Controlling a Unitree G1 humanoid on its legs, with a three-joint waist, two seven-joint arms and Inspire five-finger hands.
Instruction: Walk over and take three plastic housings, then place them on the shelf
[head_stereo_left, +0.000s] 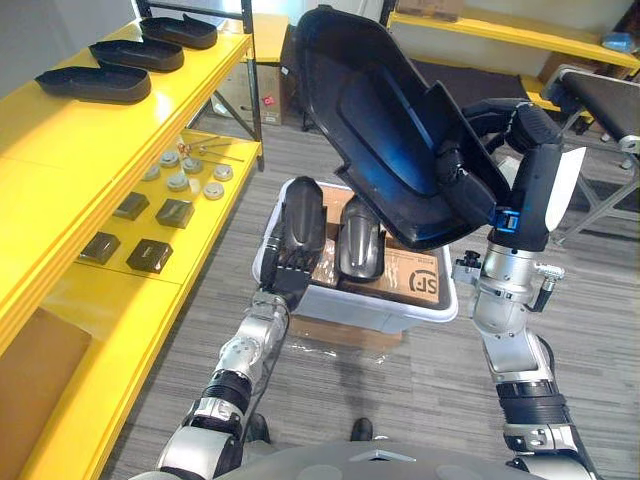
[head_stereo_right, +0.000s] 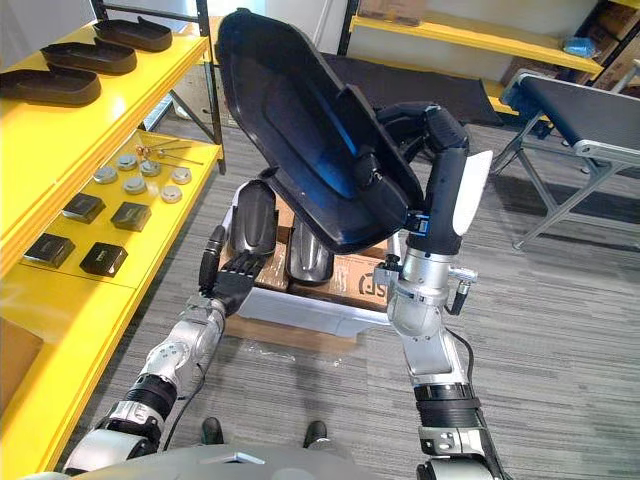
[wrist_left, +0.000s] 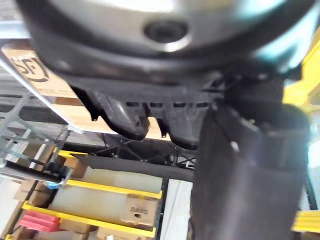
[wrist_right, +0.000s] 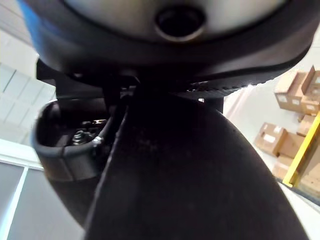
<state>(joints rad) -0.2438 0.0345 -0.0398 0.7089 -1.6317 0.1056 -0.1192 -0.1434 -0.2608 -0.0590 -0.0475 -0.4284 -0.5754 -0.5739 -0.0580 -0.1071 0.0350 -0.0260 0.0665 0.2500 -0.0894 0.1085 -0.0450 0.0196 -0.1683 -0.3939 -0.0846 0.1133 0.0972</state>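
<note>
You have the yellow shelf (head_stereo_left: 40, 150) as your largest landmark, running along the robot's left side. Next in size is the held plastic housing (head_stereo_left: 380, 120), black, raised high and tilted with its hollow side toward the head camera, above the white bin (head_stereo_left: 385, 312). The right hand (head_stereo_right: 430, 135) has it, with dark fingers hooked tightly over the housing's right-hand edge. The bin sits on a flat cardboard box (head_stereo_left: 335, 332) on the floor, near the shelf's lower level. On the shelf's top level you can see three shelved housings in a row: nearest (head_stereo_left: 93, 83), middle (head_stereo_left: 137, 54), farthest (head_stereo_left: 180, 30). Inside the bin two more lie side by side, the left housing (head_stereo_left: 302, 215) and the right housing (head_stereo_left: 360, 245). The left hand (head_stereo_left: 288, 265) is low at the bin's left front, against the near end of the left housing; it does not grip it. Smallest, on the lower level: four small black boxes (head_stereo_left: 150, 255) and, beyond them, round metal parts (head_stereo_left: 178, 182)
</note>
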